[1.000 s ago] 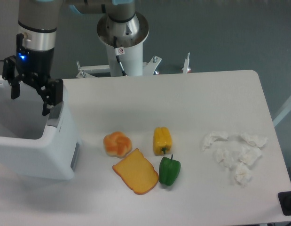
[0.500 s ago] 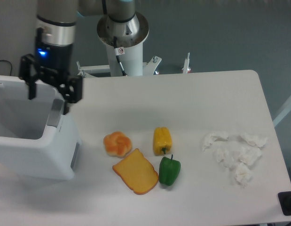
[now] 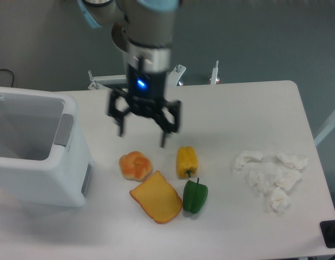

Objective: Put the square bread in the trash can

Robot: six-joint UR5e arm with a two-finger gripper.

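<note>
Nearest on the white tabletop (image 3: 237,108) lie a flat yellow-orange toast slice (image 3: 156,197) and a green pepper (image 3: 195,196), then a round knotted golden bun (image 3: 135,165) and a yellow pepper (image 3: 186,161). Above them hangs the black pincer (image 3: 142,136), spread wide and holding nothing. The small square bread is that toast slice, not yet inside the big white plastic trash can (image 3: 40,168) at the left, and the pincer could grab the bun by mistake.

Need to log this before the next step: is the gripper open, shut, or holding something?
Gripper: open, jaws spread wide, holding nothing, above the table behind the round bun.
</note>
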